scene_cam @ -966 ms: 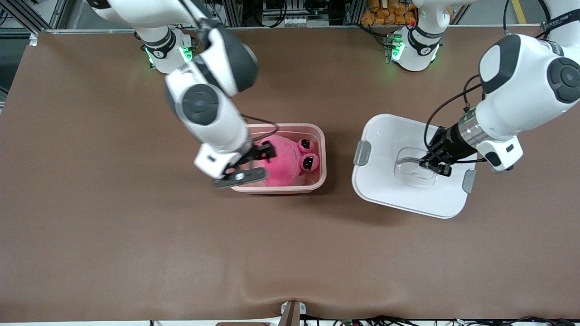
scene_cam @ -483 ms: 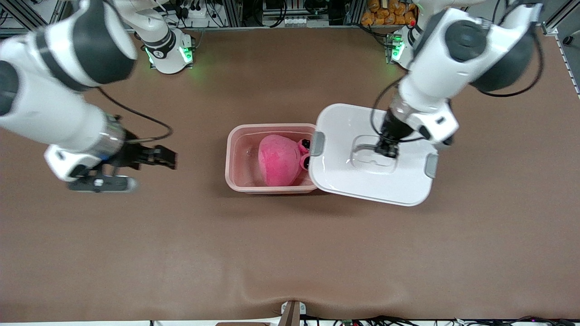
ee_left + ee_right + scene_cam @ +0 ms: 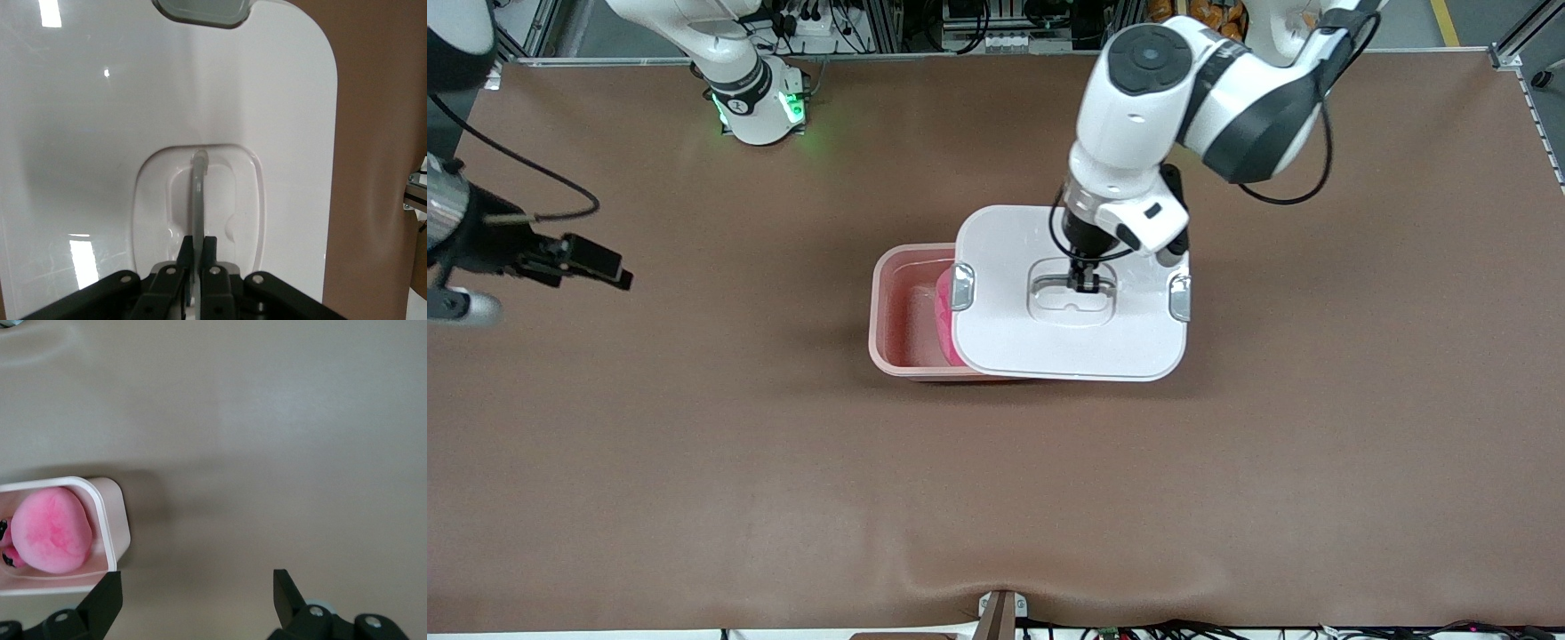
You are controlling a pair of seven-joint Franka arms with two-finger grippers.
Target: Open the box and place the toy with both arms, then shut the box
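The pink translucent box stands mid-table with the pink plush toy inside; the toy also shows in the right wrist view, in the box. My left gripper is shut on the clear handle of the white lid and holds the lid over most of the box. The lid is offset toward the left arm's end, so the box's end toward the right arm shows uncovered. The lid fills the left wrist view. My right gripper is open and empty, over bare table toward the right arm's end.
Grey side clips sit on the lid's two short ends. The brown table spreads wide around the box. The two arm bases stand along the edge farthest from the front camera.
My left gripper has carried the lid sideways from beside the box to over most of it, hiding most of the toy. My right gripper has drawn farther away toward its end of the table.
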